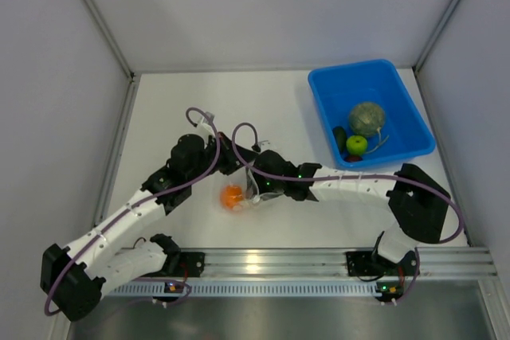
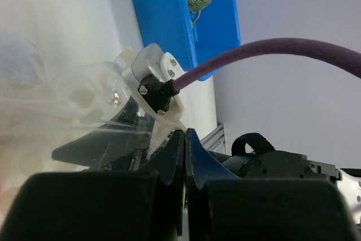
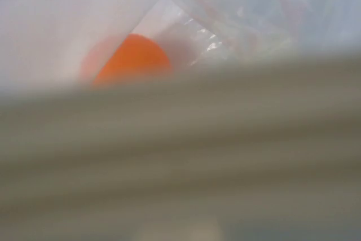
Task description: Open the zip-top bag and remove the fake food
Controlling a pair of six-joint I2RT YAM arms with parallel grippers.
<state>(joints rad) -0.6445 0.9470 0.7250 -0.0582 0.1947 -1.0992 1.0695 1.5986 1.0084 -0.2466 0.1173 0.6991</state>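
The zip-top bag (image 2: 62,105), orange (image 1: 231,197) inside, is pinched by the left gripper (image 2: 185,139), probably for opening; the right gripper (image 1: 256,182) I cannot tell.

Top view looks down on table (image 1: 183,109), wrist views close, sharing zip-top bag (image 3: 214,26)

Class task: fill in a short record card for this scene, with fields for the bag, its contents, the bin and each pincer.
Bag: clear zip-top bag, mid-table between both pincers
Seen through bag: orange
Blue bin: holds melon, green apple, dark piece
Left pincer: shut, apparently pinching the bag film
Right pincer: at the bag; open or shut unclear
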